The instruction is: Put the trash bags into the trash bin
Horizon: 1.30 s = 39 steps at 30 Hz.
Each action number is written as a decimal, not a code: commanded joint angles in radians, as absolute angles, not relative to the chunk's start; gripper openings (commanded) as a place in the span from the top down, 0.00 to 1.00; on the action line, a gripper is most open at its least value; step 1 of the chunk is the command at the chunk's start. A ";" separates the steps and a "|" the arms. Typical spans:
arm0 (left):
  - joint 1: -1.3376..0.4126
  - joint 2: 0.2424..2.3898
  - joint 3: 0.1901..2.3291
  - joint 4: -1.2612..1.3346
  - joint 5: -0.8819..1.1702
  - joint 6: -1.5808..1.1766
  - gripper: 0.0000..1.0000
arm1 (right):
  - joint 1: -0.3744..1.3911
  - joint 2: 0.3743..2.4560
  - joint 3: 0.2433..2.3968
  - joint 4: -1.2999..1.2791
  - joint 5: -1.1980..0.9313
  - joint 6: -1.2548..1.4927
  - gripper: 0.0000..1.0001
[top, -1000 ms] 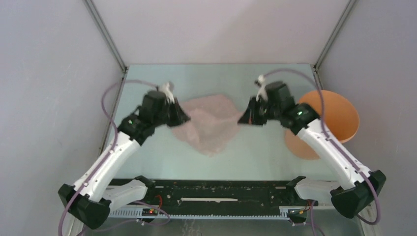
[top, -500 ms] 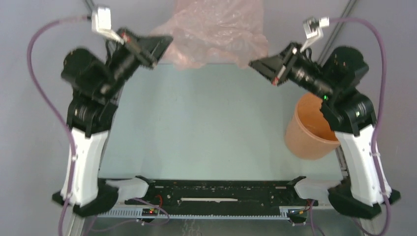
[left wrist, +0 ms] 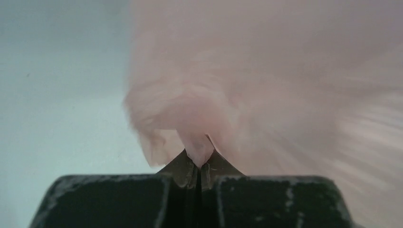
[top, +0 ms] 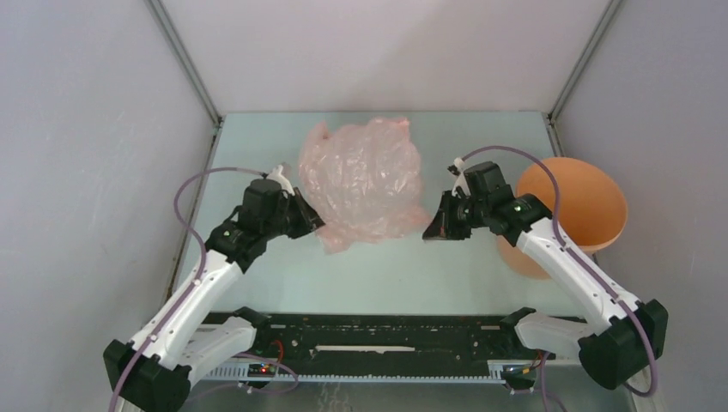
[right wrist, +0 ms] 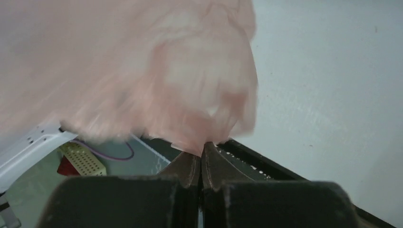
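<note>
The pale-pink trash bag [top: 365,182] billows between my two grippers over the middle of the table. My left gripper [top: 314,221] is shut on its left edge; the left wrist view shows the film [left wrist: 266,80] pinched between the closed fingertips [left wrist: 198,162]. My right gripper [top: 427,227] is shut on the bag's right edge, and the right wrist view shows blurred film [right wrist: 133,66] caught in the closed tips [right wrist: 202,151]. The orange trash bin [top: 573,206] stands at the right edge, just behind my right arm, apart from the bag.
Grey walls enclose the table on the left, back and right. A black rail [top: 386,335] runs along the near edge between the arm bases. The rail also shows in the right wrist view [right wrist: 266,164].
Both arms lifted the bag high toward the back half a second ago and have swung back down. The bag is now puffed up and fuller than one second ago.
</note>
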State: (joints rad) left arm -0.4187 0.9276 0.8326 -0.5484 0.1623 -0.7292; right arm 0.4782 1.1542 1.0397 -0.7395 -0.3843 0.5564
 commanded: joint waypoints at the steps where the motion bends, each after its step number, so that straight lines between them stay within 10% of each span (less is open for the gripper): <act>1: -0.417 0.878 0.983 -0.406 0.204 -0.776 1.00 | 0.474 1.044 1.140 -0.709 -0.444 0.555 1.00; 10: -0.418 1.035 1.319 -0.501 0.240 -0.701 1.00 | 0.469 1.110 1.312 -0.729 -0.456 0.563 0.99; 35: -0.410 1.020 1.324 -0.629 0.225 -0.620 1.00 | 0.448 1.048 1.312 -0.781 -0.410 0.543 0.68; 39: -0.410 1.039 1.346 -0.684 0.258 -0.586 0.99 | 0.448 1.049 1.312 -0.776 -0.402 0.548 0.75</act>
State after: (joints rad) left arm -0.4156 1.0317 1.2915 -0.6277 0.2180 -0.6491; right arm 0.4534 1.0595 1.2976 -0.7780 -0.4110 0.5587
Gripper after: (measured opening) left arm 0.008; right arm 0.314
